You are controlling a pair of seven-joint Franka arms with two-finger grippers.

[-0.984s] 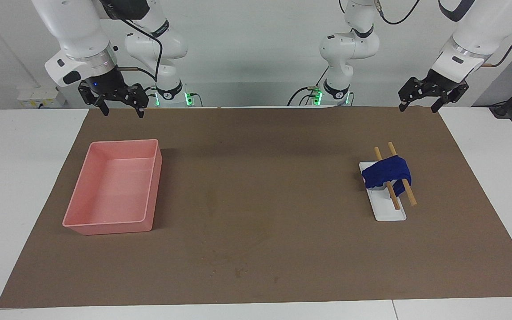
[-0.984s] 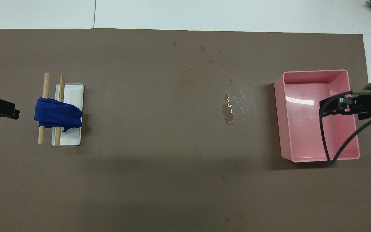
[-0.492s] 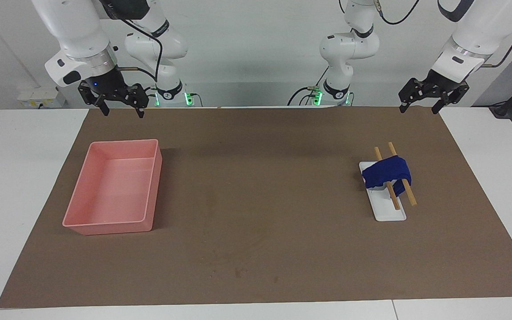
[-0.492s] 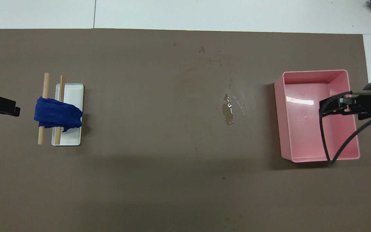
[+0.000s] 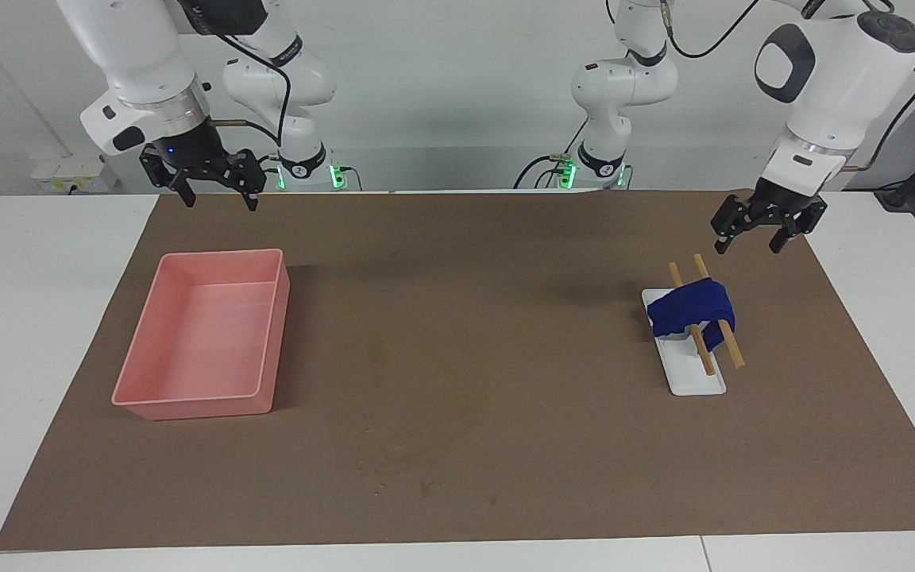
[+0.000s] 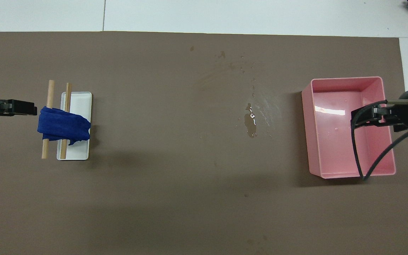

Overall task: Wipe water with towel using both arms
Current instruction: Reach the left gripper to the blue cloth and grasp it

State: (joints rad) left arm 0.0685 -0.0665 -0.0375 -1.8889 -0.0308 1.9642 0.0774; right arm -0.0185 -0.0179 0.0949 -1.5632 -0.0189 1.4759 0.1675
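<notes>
Towel (image 5: pixel 692 312): dark navy cloth, draped over two wooden sticks (image 5: pixel 730 337) of a white rack (image 5: pixel 688 373); sits at mid right of the facing view, mid left of the overhead view (image 6: pixel 63 125).
Rack: white flat base on the brown mat (image 5: pixel 465 357), toward the left arm's end of the table; the two sticks lie side by side across it, their ends sticking out past the towel.
Left gripper (image 5: pixel 751 242): up in the air at upper right of the facing view, over the mat just robot-side of the rack; fingers spread apart and pointing down, nothing between them; no contact with towel or sticks. In the overhead view it enters at the left edge (image 6: pixel 30 109), its tip beside the towel's edge.
Right gripper (image 5: pixel 219 199): hangs at upper left of the facing view, over the mat's edge above the pink tray; fingers spread, holding nothing. This arm waits. In the overhead view it shows at the right edge (image 6: pixel 363 118), covering part of the tray.
Pink tray (image 5: pixel 148 401): rectangular tub at mid left of the facing view, toward the right arm's end of the table (image 6: pixel 345 79).
Water (image 6: pixel 250 122): small shiny puddle with scattered droplets on the mat, centre right of the overhead view, between rack and tray, closer to the tray.
</notes>
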